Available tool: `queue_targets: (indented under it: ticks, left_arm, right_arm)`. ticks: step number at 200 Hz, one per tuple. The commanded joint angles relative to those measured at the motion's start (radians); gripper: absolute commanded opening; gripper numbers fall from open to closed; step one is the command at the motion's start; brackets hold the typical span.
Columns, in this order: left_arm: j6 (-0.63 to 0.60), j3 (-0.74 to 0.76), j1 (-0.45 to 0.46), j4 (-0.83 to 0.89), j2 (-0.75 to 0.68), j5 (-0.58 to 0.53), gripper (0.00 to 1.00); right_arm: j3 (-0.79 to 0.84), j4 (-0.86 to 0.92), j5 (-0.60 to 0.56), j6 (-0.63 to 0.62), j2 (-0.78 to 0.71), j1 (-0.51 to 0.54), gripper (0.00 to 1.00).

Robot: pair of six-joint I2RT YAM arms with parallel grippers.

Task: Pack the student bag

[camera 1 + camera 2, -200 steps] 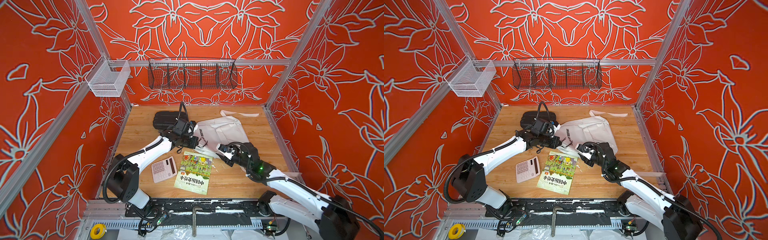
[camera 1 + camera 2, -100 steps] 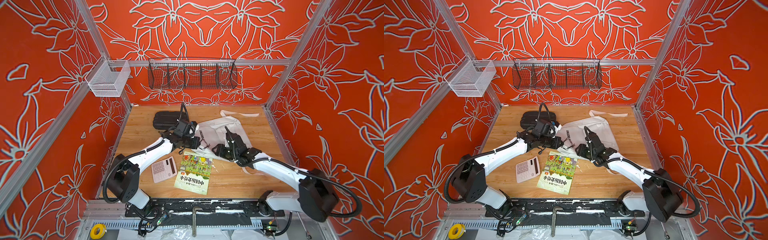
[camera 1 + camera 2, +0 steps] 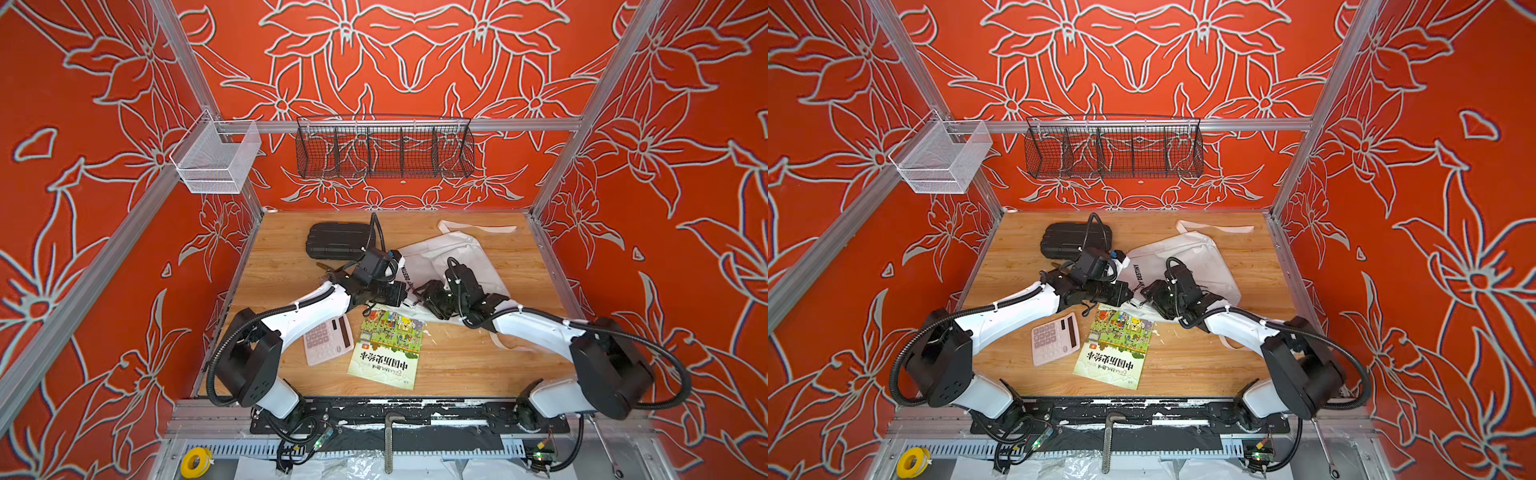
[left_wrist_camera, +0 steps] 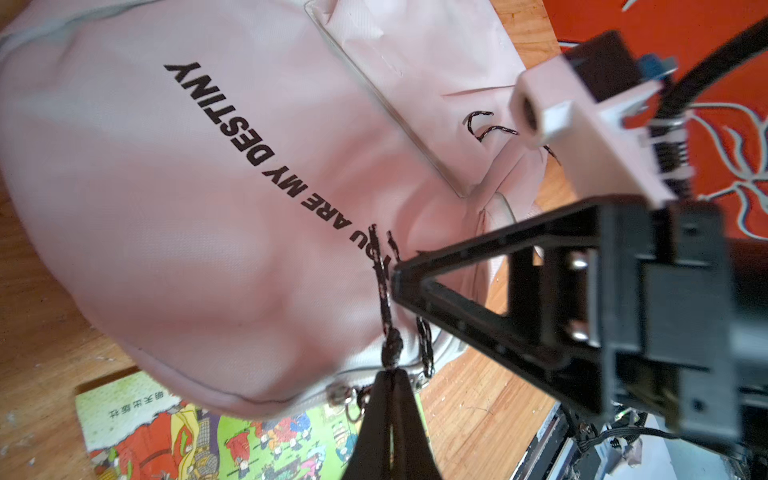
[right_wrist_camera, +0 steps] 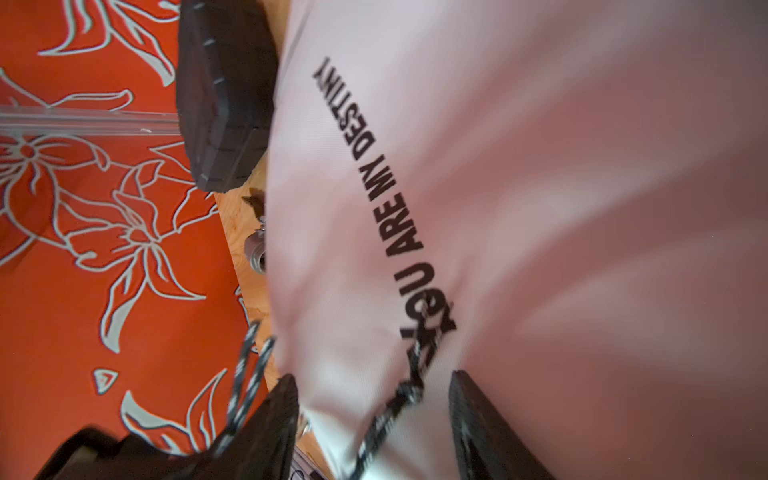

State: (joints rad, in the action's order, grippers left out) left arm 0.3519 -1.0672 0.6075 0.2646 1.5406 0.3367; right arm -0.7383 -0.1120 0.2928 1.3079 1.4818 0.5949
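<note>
The student bag (image 3: 461, 257) (image 3: 1187, 259), white with black "YOU ARE MY DESTINY" print (image 4: 249, 141), lies on the wooden table right of centre. My left gripper (image 4: 390, 376) (image 3: 406, 296) is at its near-left corner, shut on a black cord zipper pull (image 4: 388, 307) beside the zipper. My right gripper (image 5: 374, 399) (image 3: 422, 291) faces it from the right, open. Its fingers (image 5: 473, 419) straddle the bag's white fabric, and another black cord pull (image 5: 399, 399) runs between them, untouched by either pad.
A black hard case (image 3: 338, 241) lies behind the left gripper. A pink calculator (image 3: 328, 338) and a green picture book (image 3: 386, 349) lie in front, the book partly under the bag's corner. A black wire basket (image 3: 384, 145) and a white mesh bin (image 3: 216, 160) hang on the walls.
The right gripper has moved left onto the bag's corner, close to the left gripper, and its jaws have widened. The left gripper has stayed shut on the cord.
</note>
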Motion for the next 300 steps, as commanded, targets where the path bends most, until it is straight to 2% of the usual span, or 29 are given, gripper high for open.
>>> queue_targets:
  ticks: [1,22,40,73,119,130,168,190,214,245,263,283,300]
  left_arm:
    - [0.022,0.014,0.005,-0.042,-0.022,-0.001,0.0]
    - [0.035,0.032,0.01,-0.053,-0.029,-0.003,0.0]
    - [0.045,0.051,0.014,-0.06,-0.035,-0.013,0.0]
    - [0.052,0.08,0.014,-0.068,-0.049,-0.045,0.0]
    - [0.039,0.083,0.014,-0.061,-0.064,-0.086,0.0]
    - [0.037,0.085,0.015,-0.059,-0.068,-0.089,0.0]
    - [0.03,0.113,0.014,-0.06,-0.077,-0.1,0.0]
    - [0.023,0.158,0.014,-0.071,-0.091,-0.105,0.0]
    - [0.008,0.218,0.013,-0.096,-0.128,-0.142,0.0]
    - [0.0,0.262,0.0,-0.151,-0.152,-0.13,0.0]
    - [-0.007,0.264,-0.004,-0.151,-0.141,-0.092,0.0]
    - [-0.019,0.266,-0.007,-0.132,-0.132,-0.089,0.0]
    - [-0.024,0.275,-0.016,-0.132,-0.132,-0.089,0.0]
  right_arm:
    - [0.016,-0.077,0.051,0.117,0.068,0.003,0.6]
    - [0.017,-0.104,0.037,0.14,0.096,0.006,0.59]
    - [0.015,-0.118,0.034,0.151,0.106,0.006,0.54]
    - [0.023,-0.118,0.082,0.142,0.125,0.009,0.31]
    - [0.028,-0.132,0.2,0.114,0.189,0.005,0.11]
    - [0.03,-0.141,0.22,0.108,0.2,0.003,0.01]
    - [0.041,-0.141,0.188,0.109,0.176,0.001,0.0]
    - [0.051,-0.073,0.147,0.097,0.136,-0.002,0.0]
    - [0.091,0.051,0.054,0.054,0.051,-0.032,0.0]
    - [0.07,0.186,-0.037,-0.142,-0.028,-0.072,0.0]
    - [0.028,0.148,-0.042,-0.386,-0.068,-0.073,0.0]
    - [-0.052,0.207,-0.046,-0.649,-0.118,-0.072,0.0]
    - [-0.09,0.271,-0.07,-0.777,-0.132,-0.072,0.0]
